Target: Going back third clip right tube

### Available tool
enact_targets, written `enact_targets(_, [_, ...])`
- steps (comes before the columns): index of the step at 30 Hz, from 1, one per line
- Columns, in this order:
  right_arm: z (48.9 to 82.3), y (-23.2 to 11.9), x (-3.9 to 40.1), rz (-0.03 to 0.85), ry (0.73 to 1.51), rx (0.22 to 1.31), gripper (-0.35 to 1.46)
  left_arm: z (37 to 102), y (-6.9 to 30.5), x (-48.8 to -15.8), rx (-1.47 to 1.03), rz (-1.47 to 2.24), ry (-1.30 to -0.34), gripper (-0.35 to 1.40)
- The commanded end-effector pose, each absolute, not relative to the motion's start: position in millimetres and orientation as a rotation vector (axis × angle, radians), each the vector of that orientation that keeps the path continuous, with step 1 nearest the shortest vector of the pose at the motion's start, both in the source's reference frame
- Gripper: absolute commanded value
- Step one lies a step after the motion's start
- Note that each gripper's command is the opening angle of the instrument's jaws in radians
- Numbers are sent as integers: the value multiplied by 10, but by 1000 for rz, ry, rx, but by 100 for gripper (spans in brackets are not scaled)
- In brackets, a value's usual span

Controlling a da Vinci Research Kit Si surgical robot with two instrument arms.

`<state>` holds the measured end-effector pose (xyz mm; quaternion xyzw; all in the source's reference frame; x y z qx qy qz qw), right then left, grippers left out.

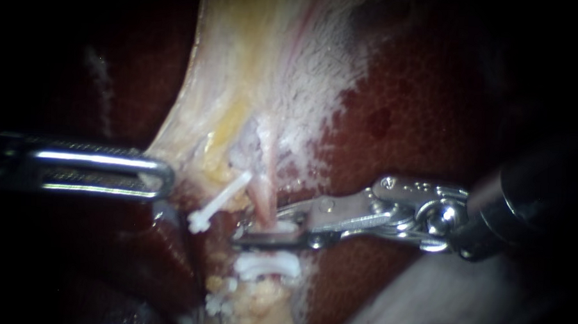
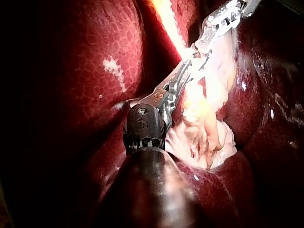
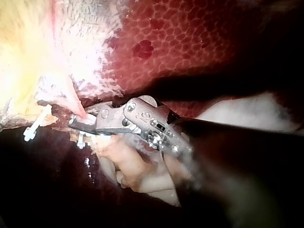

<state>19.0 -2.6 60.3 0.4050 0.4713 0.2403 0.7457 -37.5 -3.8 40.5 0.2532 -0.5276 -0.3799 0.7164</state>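
The pink right tube [image 1: 262, 193] runs down from the pale gallbladder [image 1: 241, 64]. My right instrument [image 1: 251, 234] comes in from the right, and its jaws lie close together across this tube, shut on a white clip [image 1: 279, 228]. Just below sits another white clip [image 1: 266, 265] on the same tube. A third white clip [image 1: 218, 204] stands slanted on the left tube. My left instrument [image 1: 165, 180] has its jaws shut on the gallbladder's edge. The right wrist view shows my right instrument [image 3: 77, 122] at the tube [image 3: 71, 102]. The left wrist view shows my left instrument [image 2: 192, 59] in pale tissue.
Dark red liver [image 1: 419, 109] lies right of the tubes and behind both instruments. Yellow fat crumbs [image 1: 258, 295] lie below the clips. A pale fold of tissue [image 1: 438, 302] sits under my right instrument's shaft. My right instrument [image 2: 223, 19] shows beyond my left one's tip.
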Motion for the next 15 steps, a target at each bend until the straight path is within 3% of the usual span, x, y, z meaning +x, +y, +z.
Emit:
enact_targets(1, [603, -26, 190, 526, 1032, 887, -35, 405, -38, -375, 560, -840, -1168, -35])
enact_targets(15, [604, -27, 193, 526, 1032, 885, -35, 406, -38, -374, 560, -840, -1168, -35])
